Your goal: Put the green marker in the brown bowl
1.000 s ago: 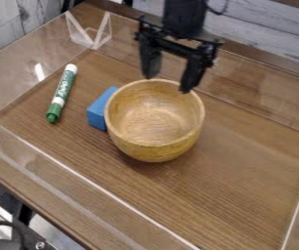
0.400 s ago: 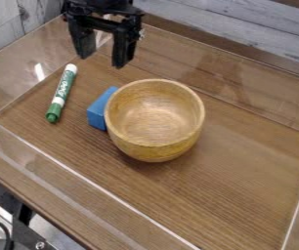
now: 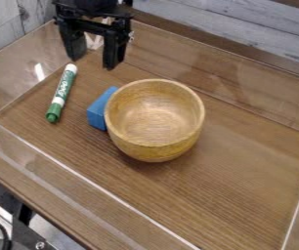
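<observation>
The green marker (image 3: 61,94) is lying on the counter (image 3: 231,186) near its left edge, outside the brown bowl (image 3: 155,119). The jaws (image 3: 92,57) are hovering beyond it, spread wide and holding nothing; grasping, carrying and releasing are all remaining.
</observation>
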`<state>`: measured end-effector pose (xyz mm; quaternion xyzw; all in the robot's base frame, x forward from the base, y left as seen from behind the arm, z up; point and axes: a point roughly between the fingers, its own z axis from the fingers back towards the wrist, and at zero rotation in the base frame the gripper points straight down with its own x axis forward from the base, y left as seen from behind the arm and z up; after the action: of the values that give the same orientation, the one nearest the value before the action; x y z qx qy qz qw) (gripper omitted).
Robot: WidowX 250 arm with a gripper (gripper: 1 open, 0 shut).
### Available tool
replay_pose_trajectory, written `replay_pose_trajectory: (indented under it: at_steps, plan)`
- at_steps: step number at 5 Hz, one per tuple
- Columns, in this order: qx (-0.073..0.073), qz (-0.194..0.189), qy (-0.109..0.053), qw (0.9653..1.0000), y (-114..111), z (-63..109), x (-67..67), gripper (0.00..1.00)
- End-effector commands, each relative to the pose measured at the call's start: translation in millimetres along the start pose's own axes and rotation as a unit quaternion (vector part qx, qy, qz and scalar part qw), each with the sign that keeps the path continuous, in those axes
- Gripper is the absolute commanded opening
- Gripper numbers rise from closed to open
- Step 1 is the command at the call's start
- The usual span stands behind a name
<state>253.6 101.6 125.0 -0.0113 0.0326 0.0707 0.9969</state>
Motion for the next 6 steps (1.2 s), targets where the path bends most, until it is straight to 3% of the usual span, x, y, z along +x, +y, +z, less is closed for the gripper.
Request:
replay_pose_trajectory:
  at_steps: [1, 6]
  plan:
    - [0.007, 0.007, -0.023, 0.9997, 6.9, 8.1, 2.4, 1.00]
    - [0.003, 0.034, -0.017, 0.9993, 31.0, -15.9, 0.3, 1.00]
